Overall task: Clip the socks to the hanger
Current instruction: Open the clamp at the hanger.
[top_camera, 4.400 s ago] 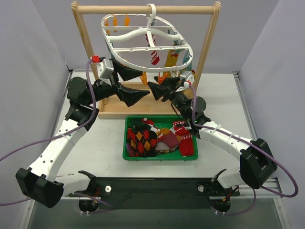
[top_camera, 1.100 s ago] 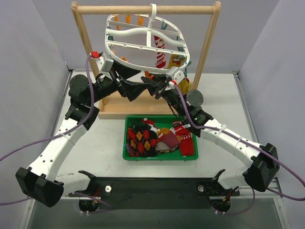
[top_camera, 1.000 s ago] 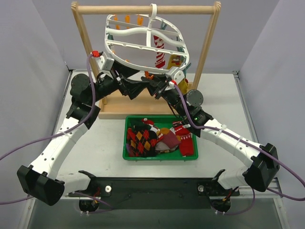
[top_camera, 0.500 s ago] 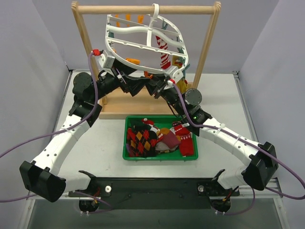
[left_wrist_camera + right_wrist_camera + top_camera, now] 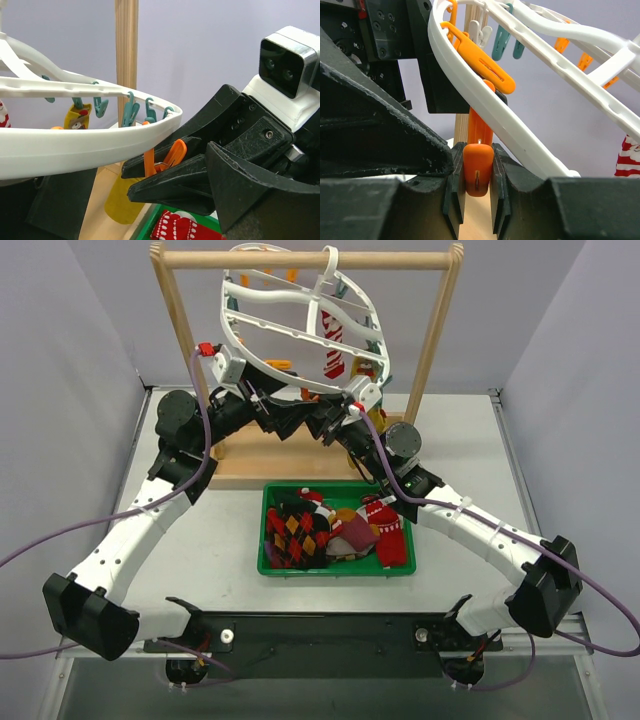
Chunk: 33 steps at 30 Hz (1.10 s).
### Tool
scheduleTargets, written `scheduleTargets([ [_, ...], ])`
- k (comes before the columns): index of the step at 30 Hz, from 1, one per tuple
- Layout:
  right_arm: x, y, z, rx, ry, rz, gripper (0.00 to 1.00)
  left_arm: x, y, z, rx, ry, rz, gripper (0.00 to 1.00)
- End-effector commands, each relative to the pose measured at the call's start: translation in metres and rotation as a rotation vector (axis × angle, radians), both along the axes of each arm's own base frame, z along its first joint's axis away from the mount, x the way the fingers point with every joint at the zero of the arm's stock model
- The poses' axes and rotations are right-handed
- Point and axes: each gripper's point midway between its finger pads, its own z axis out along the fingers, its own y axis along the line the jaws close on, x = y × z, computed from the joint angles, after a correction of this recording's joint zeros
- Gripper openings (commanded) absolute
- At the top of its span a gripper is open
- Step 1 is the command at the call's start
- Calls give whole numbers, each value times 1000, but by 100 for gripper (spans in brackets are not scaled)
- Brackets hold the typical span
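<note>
The white oval hanger [image 5: 262, 362] hangs steeply tilted from the wooden rack, with teal and orange clips along its rim. A red-white striped sock [image 5: 332, 345] and a yellow sock [image 5: 366, 368] dangle from it. More socks [image 5: 305, 532] lie in the green bin. My right gripper [image 5: 479, 186] is shut on an orange clip [image 5: 479, 167] under the hanger's near rim [image 5: 485, 107]. My left gripper [image 5: 150, 205] stands open just left of it, under the rim [image 5: 75, 142], holding nothing. In the left wrist view the clip [image 5: 167, 154] shows pinched between the right fingers [image 5: 170, 187].
The wooden rack [image 5: 305, 258] stands on a base board [image 5: 262, 468] behind the green bin [image 5: 338, 569]. Its right post [image 5: 126, 45] rises behind the hanger. Grey walls close in both sides. A black rail [image 5: 330, 628] runs along the near edge.
The hanger has turned and tilted steeper. The right gripper rose and both moved back beneath it. The right gripper closed on the orange clip and the left stayed open.
</note>
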Motion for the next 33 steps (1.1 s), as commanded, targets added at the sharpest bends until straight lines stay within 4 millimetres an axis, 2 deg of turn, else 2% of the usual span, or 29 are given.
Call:
scheduleTargets([
  [1, -27, 15, 34, 35, -92, 116, 0, -12, -13, 14, 14, -83, -55, 90],
  [6, -26, 16, 31, 28, -89, 116, 0, -10, -15, 12, 28, -89, -52, 74],
  [8, -27, 16, 30, 26, -91, 115, 0, -11, -15, 13, 26, -93, -52, 58],
  [10, -27, 13, 32, 39, -99, 106, 5, -10, -14, 15, 20, -90, -48, 45],
  [11, -27, 13, 32, 43, -100, 104, 7, -11, -14, 16, 18, -88, -48, 35],
  [12, -27, 12, 31, 44, -98, 100, 10, -11, -13, 15, 16, -82, -45, 31],
  [15, -26, 8, 30, 55, -95, 85, 18, -11, -12, 16, 4, -66, -40, 29],
  [20, -26, 4, 28, 82, -104, 69, 24, -13, -10, 22, -14, -56, -37, 25],
  [24, -24, 0, 22, 96, -105, 52, 40, -15, -8, 23, -20, -54, -37, 23],
  [29, -17, -12, 12, 124, -116, 0, 43, -17, -7, 23, -30, -41, -35, 22],
  [33, -20, -28, 26, 221, -138, 4, 43, -18, -6, 23, -30, -37, -36, 20],
])
